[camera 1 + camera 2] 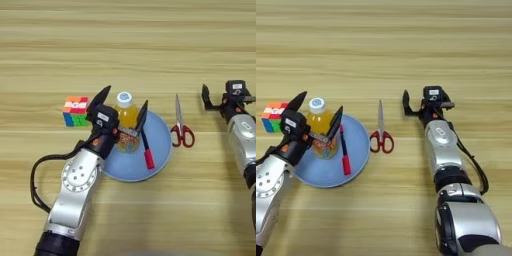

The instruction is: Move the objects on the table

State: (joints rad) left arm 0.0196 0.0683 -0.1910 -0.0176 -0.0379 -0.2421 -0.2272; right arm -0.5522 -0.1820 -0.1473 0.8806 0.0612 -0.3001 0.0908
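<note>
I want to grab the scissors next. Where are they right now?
The scissors lie flat on the table, just right of the blue plate near the middle of both views, blades pointing away from the robot, between the plate and the right tool.

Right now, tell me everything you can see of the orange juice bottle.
The juice bottle is small and looks like clear plastic filled with orange liquid, with a white cap carrying a blue mark and a colourful label low on its body. It stands upright on the light-blue plate, near its back-left rim. The left gripper straddles it, fingers open on either side; contact is unclear. A red-and-black pen lies beside it on the plate.
</note>
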